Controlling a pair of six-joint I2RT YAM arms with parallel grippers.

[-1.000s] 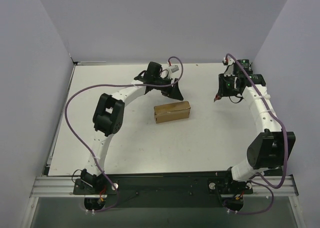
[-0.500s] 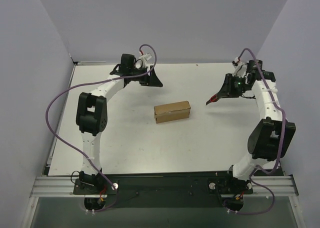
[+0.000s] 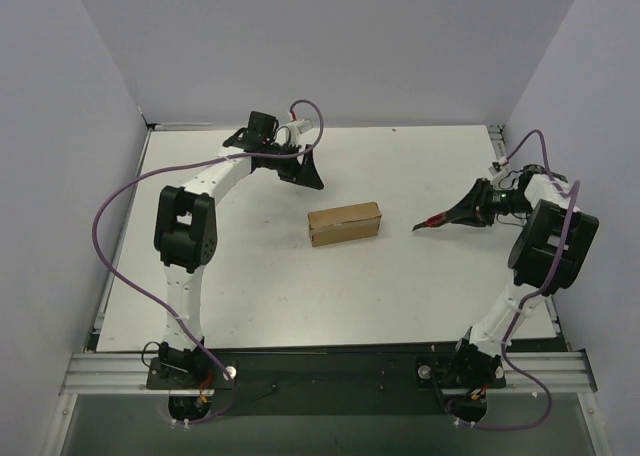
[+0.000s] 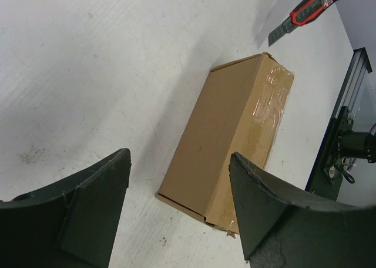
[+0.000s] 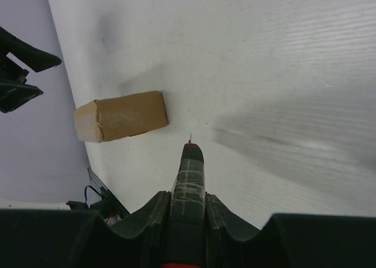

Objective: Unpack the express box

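The express box [image 3: 344, 223] is a closed brown carton with a taped seam, lying on the white table [image 3: 400, 276] at its middle. It also shows in the left wrist view [image 4: 232, 141] and the right wrist view [image 5: 120, 116]. My left gripper [image 3: 306, 172] is open and empty, hovering behind and left of the box; its fingers [image 4: 94, 197] frame the box from a distance. My right gripper [image 3: 468, 210] is shut on the red-and-black utility knife [image 3: 432, 220], whose tip [image 5: 191, 153] points toward the box's right end, a short gap away.
Purple walls enclose the table on three sides. The aluminium base rail [image 3: 330, 361] with both arm bases runs along the near edge. The knife also shows at the top right of the left wrist view [image 4: 305, 10].
My right arm swung outward and lowered, bringing the knife down to point at the box from the right. My left gripper shifted left at the back. The box has not moved.
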